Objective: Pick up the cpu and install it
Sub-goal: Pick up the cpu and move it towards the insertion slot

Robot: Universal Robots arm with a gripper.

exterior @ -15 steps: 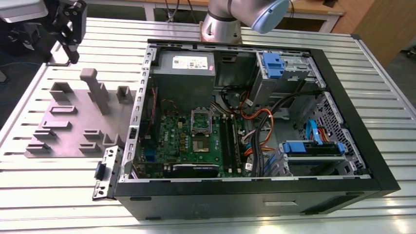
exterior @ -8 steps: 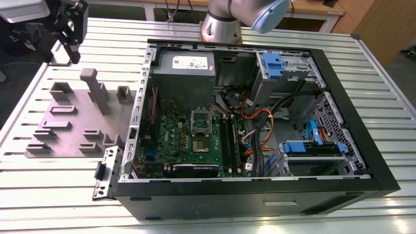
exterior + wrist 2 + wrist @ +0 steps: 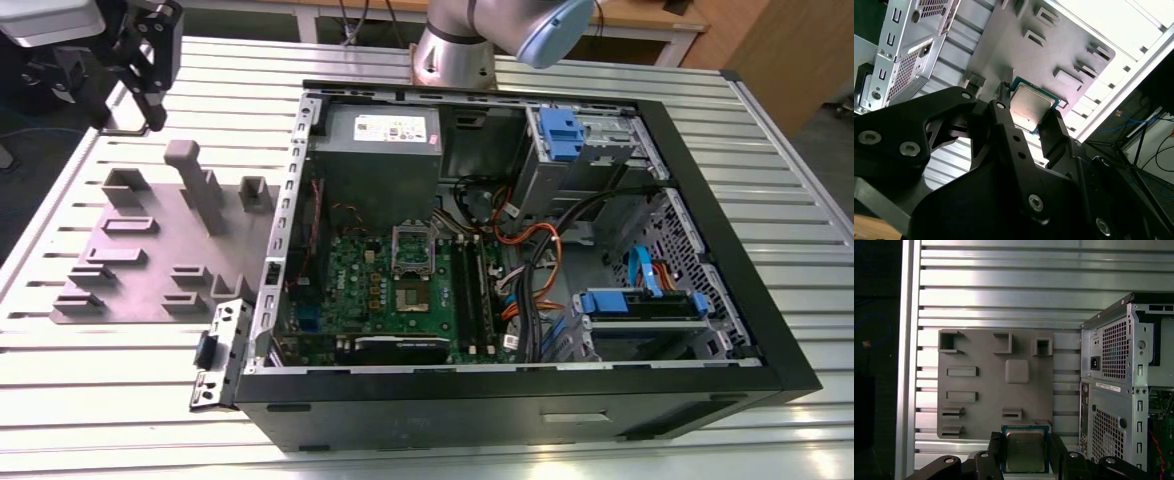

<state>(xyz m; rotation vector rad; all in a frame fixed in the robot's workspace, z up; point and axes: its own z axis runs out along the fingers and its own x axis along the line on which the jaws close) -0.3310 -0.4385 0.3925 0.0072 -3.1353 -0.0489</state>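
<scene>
The cpu (image 3: 1025,450) is a small square chip with a silvery top and a green rim, and it sits between my two black fingers in both wrist views. My gripper (image 3: 1025,454) is shut on the cpu (image 3: 1030,104), one finger (image 3: 1004,112) on each side of it. The chip hangs in the air above the grey holder plate (image 3: 984,385). In the exterior view my gripper (image 3: 147,115) hangs high at the far left, above the table beyond the holder plate (image 3: 147,250). The green motherboard (image 3: 400,290) lies inside the open case, with its silver socket frame (image 3: 411,250) near the middle.
The open black computer case (image 3: 747,330) takes up the exterior view's right, with drive bays, cables and a power supply (image 3: 380,130) inside. Its perforated rear panel (image 3: 1114,390) stands beside the holder plate. Raised grey blocks (image 3: 200,190) stick up from the plate. The slatted metal table (image 3: 134,400) lies underneath.
</scene>
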